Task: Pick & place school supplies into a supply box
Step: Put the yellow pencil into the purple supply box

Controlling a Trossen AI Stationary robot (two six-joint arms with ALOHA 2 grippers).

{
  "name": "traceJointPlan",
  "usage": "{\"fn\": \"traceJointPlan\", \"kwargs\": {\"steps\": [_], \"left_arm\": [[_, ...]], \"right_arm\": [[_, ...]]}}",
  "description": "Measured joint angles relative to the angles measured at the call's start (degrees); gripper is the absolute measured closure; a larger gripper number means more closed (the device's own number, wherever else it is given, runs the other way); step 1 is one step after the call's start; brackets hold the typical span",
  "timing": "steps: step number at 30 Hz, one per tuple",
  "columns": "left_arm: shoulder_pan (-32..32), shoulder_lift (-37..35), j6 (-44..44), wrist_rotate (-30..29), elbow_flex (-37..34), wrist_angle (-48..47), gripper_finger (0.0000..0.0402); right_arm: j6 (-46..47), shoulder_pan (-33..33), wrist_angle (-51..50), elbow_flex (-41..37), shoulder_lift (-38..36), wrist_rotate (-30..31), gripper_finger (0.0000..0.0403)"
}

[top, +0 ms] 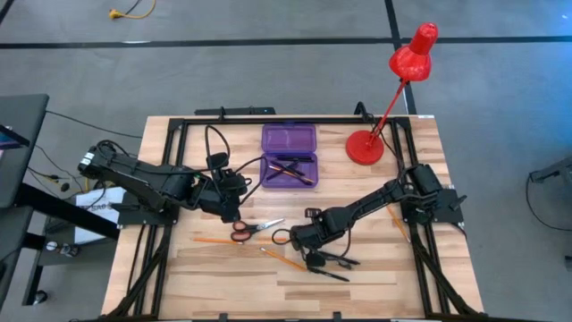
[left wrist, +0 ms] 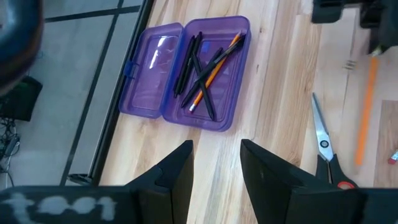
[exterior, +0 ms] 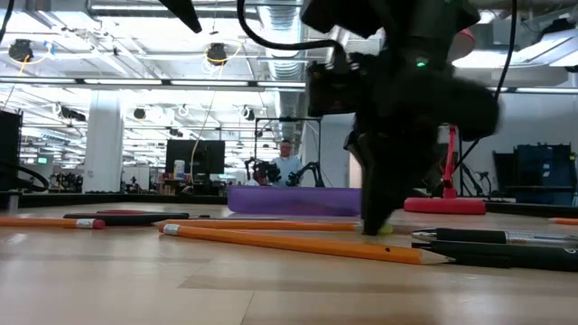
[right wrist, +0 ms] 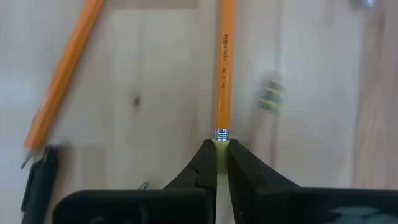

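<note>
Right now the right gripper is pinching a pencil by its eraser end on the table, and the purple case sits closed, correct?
Not quite. The purple case is open, pens and a pencil inside, as the left wrist view shows. The right gripper does pinch the pencil by its eraser end.

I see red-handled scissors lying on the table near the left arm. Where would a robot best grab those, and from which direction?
Probably at the narrow neck where the blades meet the handles of the scissors, coming straight down from above. They lie flat on the table, so only their top faces the gripper, and the neck looks slim enough to fit between two fingers. The left gripper is well above the table, its fingers apart and empty.
</note>
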Motion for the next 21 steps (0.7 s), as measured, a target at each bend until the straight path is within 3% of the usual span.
{"fn": "traceJointPlan", "kwargs": {"steps": [12,21], "left_arm": [[-0.02,-0.04,0.22,0.07,0.00,0.00,0.0278],[-0.02,-0.02,0.21,0.04,0.00,0.00,0.0278]], "right_arm": [[-0.42,-1.40,-5.69,0.37,-8.24,5.78,0.0402],[-2.43,-10.06,-12.33,0.43,-9.80,8.50,0.0402]]}}
